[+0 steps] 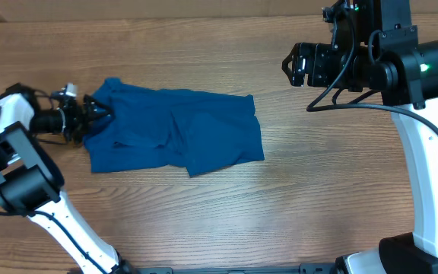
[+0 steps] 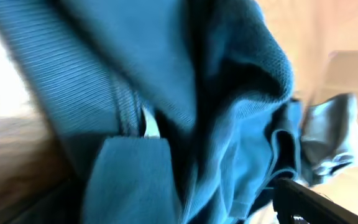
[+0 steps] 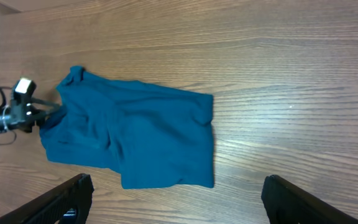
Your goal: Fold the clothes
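Lying crumpled flat on table (image 1: 204, 221), shirt (image 1: 173, 129); left gripper (image 1: 97, 116) at its bunched left edge, fingers wide apart, seemingly placed to pinch there for a fold; right gripper (image 1: 289, 65) raised well clear, fingers apart, empty.

- No word, brand, number or sign can be read in any of the three views.
- In the left wrist view, a small white strip (image 2: 149, 122) sits at a seam of the blue shirt (image 2: 229, 93). It looks like a sewn-in label, but it is blurred and nothing on it can be read.
- In the overhead view and the right wrist view, the cloth of the shirt is plain blue.
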`<move>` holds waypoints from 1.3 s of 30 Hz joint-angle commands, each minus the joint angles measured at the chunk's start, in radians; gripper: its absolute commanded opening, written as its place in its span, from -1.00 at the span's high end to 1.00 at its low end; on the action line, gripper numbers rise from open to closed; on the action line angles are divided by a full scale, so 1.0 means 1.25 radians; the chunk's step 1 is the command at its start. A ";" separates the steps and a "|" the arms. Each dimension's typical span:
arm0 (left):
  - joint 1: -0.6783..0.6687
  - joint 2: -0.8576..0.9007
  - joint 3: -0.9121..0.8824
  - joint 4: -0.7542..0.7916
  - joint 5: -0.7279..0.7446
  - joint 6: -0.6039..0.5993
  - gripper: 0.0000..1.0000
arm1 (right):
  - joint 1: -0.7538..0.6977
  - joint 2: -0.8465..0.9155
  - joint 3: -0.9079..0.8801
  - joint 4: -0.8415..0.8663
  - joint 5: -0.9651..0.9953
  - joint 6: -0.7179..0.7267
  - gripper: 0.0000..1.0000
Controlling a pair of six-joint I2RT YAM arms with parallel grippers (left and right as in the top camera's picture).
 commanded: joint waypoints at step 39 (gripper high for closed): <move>-0.026 -0.111 -0.013 -0.030 -0.067 -0.127 -1.00 | -0.004 0.062 -0.013 -0.038 0.008 0.043 -0.97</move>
